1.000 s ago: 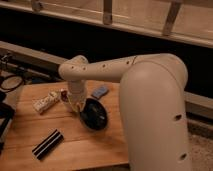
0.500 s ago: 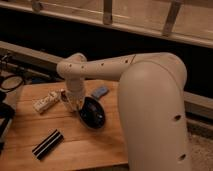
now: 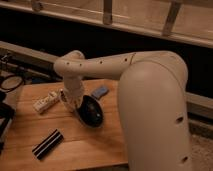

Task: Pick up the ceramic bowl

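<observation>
Gripper [image 3: 76,106]: at the ceramic bowl's [image 3: 91,112] left rim; finger state cannot be told.
Bowl: tilted above the wooden table [image 3: 30,132] (contact unclear).
Foreground: black bar [image 3: 47,144].

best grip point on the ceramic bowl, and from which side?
Probably the rim, one finger inside and one outside: the ceramic bowl is wide, so only its thin edge fits a two-finger grip. It looks tilted, near the gripper at its left rim above the wooden table, so come from that side.
</observation>
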Robot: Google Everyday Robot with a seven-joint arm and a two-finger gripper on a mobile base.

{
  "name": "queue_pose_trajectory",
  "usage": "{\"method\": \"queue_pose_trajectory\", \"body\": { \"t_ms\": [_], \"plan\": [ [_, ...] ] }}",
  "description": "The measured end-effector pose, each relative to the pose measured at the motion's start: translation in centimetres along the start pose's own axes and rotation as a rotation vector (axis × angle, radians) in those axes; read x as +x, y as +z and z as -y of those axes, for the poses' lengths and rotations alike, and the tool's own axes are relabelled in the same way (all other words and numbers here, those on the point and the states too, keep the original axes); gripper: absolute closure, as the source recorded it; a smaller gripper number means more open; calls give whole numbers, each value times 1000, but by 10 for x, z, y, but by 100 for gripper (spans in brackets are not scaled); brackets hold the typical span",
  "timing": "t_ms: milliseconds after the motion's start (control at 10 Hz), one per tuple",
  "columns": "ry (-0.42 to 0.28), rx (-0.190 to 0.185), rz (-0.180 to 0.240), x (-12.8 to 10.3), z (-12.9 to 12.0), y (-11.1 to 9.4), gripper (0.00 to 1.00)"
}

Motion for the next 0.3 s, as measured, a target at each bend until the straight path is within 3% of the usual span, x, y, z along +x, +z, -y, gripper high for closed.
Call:
{"method": "queue_pose_trajectory", "body": {
  "t_ms": [300],
  "plan": [
    [-5, 0, 13, -1, -2, -6, 85]
  ]
}}
